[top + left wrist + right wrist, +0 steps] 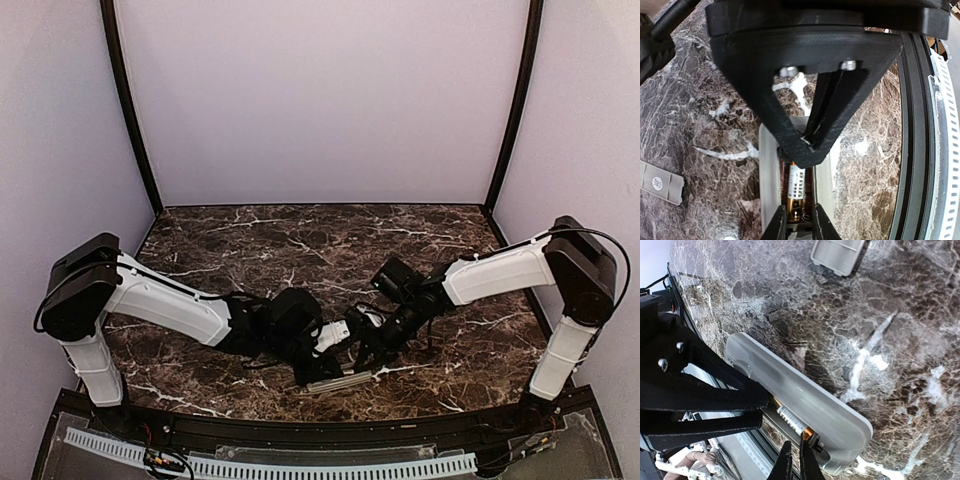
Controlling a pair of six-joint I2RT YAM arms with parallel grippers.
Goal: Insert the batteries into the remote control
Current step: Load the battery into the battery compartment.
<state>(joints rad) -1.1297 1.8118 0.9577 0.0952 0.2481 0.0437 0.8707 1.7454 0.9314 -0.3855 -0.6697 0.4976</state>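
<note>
Dark brown marble with white veining forms the surface (pixel 250 240), enclosed by pale walls. Both arms reach inward and meet near the front edge, over the remote control (pixel 340 381), a light grey bar lying with its battery compartment open. One battery (pixel 796 185), silver with a copper-coloured end, sits lengthwise in the compartment.

Left hand (pixel 799 227): fingers set to a narrow gap, one on each side of the battery, over the open compartment.

Right hand (pixel 796 460): fingers almost together with nothing visible between them, and the tips just beside the copper-coloured end of the battery.

A grey battery cover (pixel 837 255) lies flat on the surface, apart from the remote control.
</note>
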